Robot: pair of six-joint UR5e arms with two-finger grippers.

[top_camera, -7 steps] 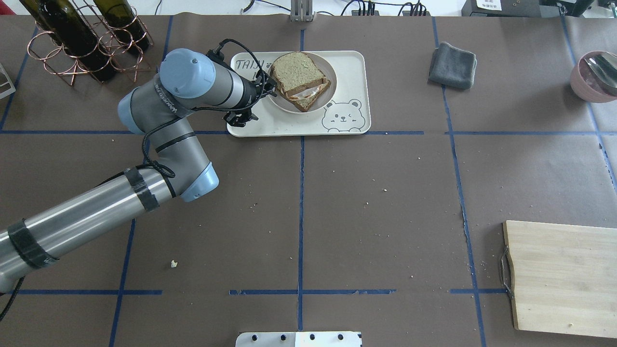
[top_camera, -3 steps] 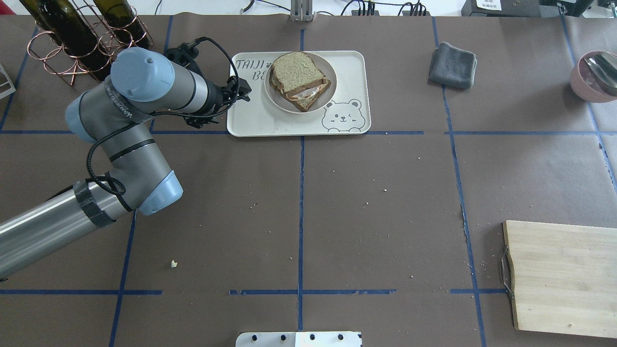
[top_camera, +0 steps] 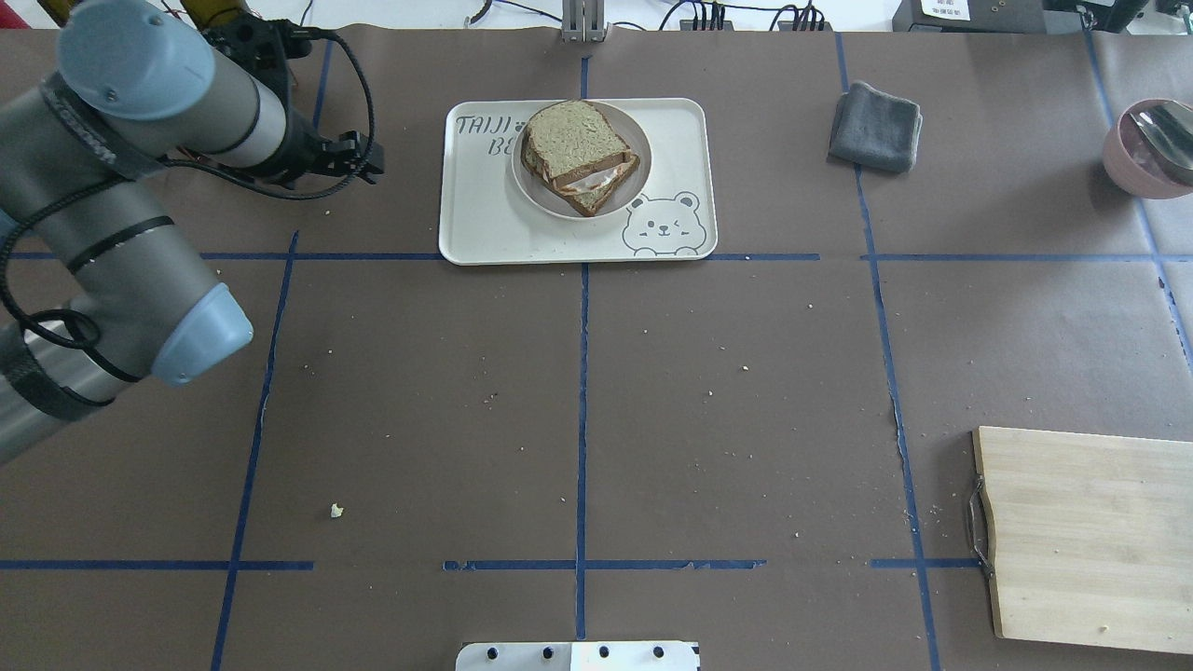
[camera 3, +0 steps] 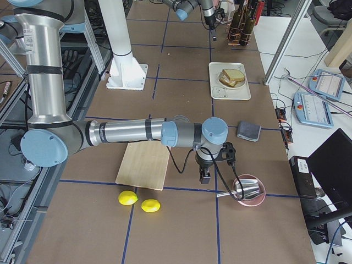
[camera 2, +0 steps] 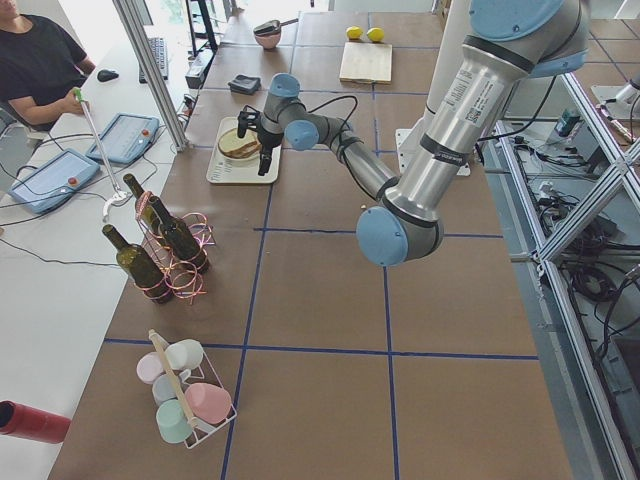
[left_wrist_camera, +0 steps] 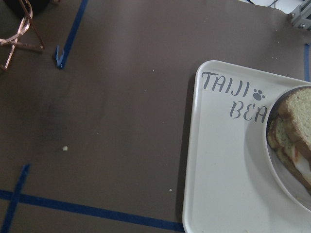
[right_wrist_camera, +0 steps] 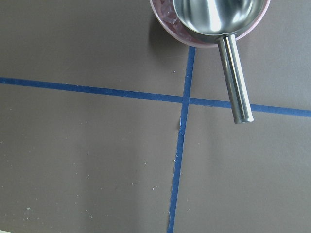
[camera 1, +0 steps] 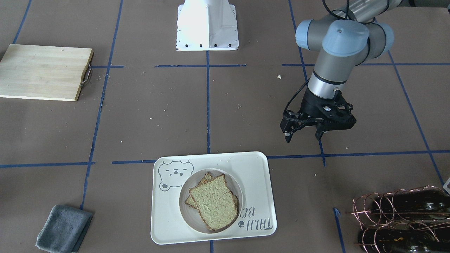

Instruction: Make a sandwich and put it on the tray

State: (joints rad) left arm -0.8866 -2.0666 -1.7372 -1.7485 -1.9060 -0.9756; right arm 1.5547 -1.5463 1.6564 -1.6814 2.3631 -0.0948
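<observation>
The sandwich [top_camera: 578, 154], two tan bread slices with white egg between them, lies on a small round off-white plate [top_camera: 527, 191]. The plate stands on the cream bear tray [top_camera: 485, 233] at the table's far middle. The sandwich [camera 1: 214, 205] and the tray [camera 1: 253, 172] also show in the front view, and the tray's corner [left_wrist_camera: 218, 170] shows in the left wrist view. My left gripper [camera 1: 304, 133] is open and empty. It hangs above the bare table left of the tray, apart from it. My right gripper [camera 3: 204, 176] shows only in the right side view, beside a pink bowl. It is open and empty.
A copper rack of wine bottles [camera 1: 404, 218] lies at the far left behind my left arm. A grey cloth [top_camera: 876, 126] lies right of the tray. A pink bowl with a metal ladle [top_camera: 1151, 149] is at the far right. A wooden cutting board [top_camera: 1090, 536] is near right.
My left arm has drawn back to the left, from the plate's edge off the tray and over the bare table. The plate and sandwich stay on the tray.
</observation>
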